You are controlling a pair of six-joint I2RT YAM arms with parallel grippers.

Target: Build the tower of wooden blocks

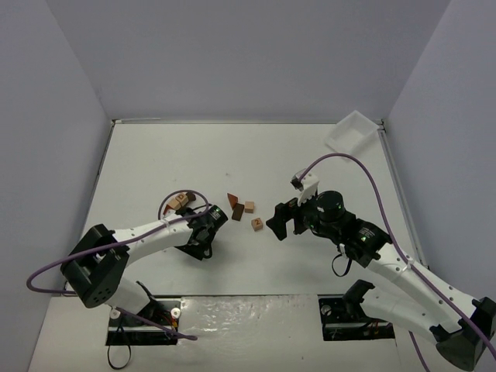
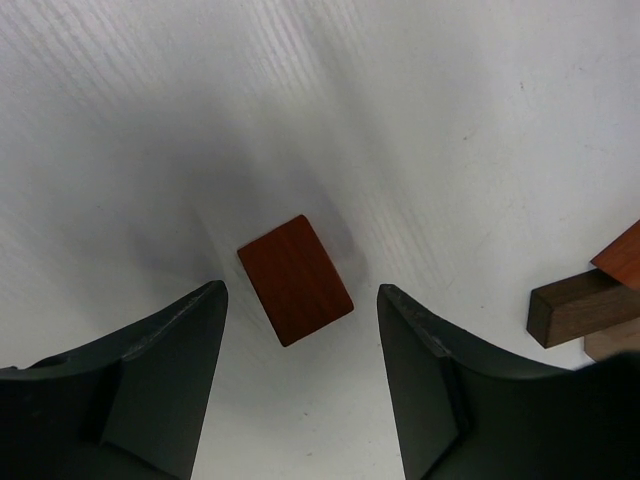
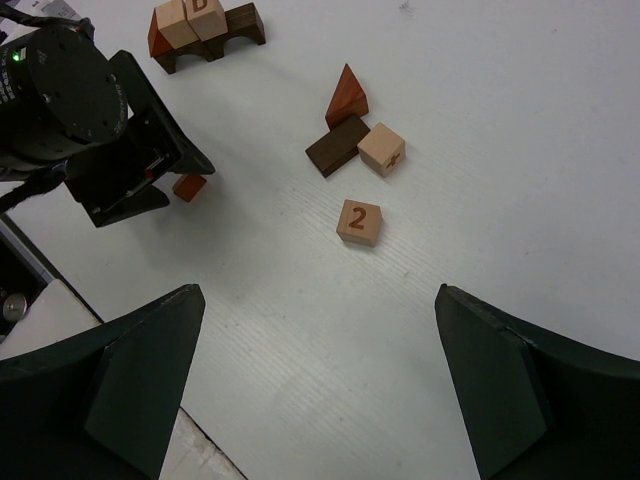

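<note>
Pickup step: my left gripper, jaws spread, straddles the red-brown block lying flat, untouched; next I should pinch it squarely and carry it to the tower nearby

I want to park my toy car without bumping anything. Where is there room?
The far half of the table is bare, from the back wall down to the tower and loose blocks, apart from the white tray in its far right corner. The near strip between the arm bases is free too. The middle is crowded: those blocks, left gripper, right gripper.
</note>
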